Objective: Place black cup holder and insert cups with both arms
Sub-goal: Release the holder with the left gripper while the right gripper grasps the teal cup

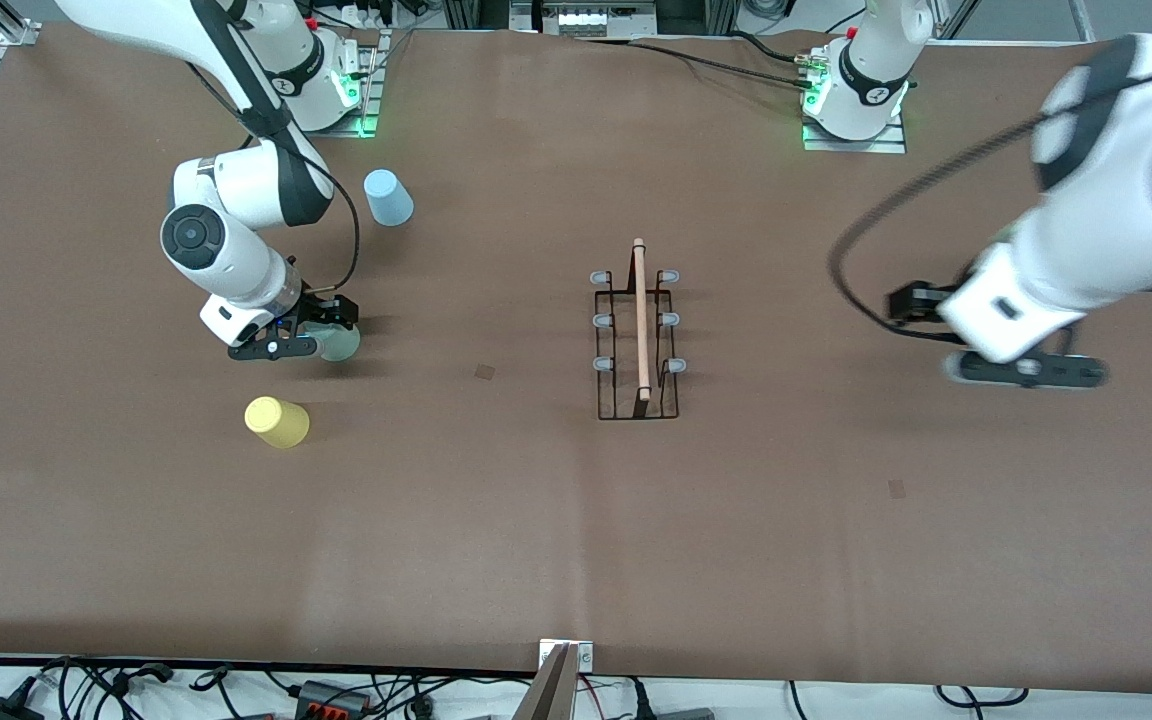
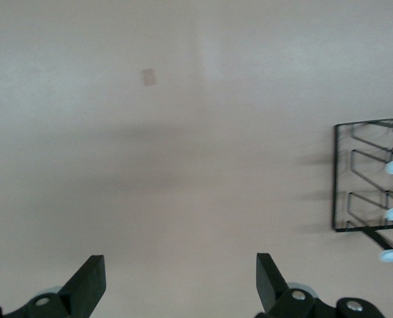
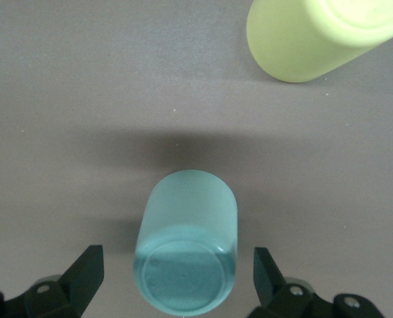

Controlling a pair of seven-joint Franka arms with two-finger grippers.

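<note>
My right fingers (image 3: 83,275) stand wide apart with nothing between their pads yet; the pale grey-green cup (image 3: 186,255) sits upside down on the worktop (image 1: 536,520) right in the gap between them, touching neither that I can see. My right gripper (image 1: 311,335) is low over it. Just past that cup, a little way out from my right fingers, the yellow cup (image 3: 322,36) stands, also base up. The light blue cup (image 1: 388,197) stands apart on the worktop, near my right arm's base.

My left fingers (image 2: 87,285) are equally wide open and empty, with bare worktop beneath them. My left gripper (image 1: 1026,370) hangs over the worktop toward my left arm's end, and the black cup holder (image 1: 638,335) stands upright off to one side of those fingers, well apart, with none of its grey-tipped pegs (image 1: 601,277) carrying a cup.

What worries me: the cup is tapered and smooth, so if my right fingers close too near the narrow base it may squirt out or tip. If I close off-centre, one finger could shove it toward the yellow cup. Squeezing hard could dent the thin plastic. Later, an inverted cup coming down skewed could miss its peg or nudge the light wire rack.
</note>
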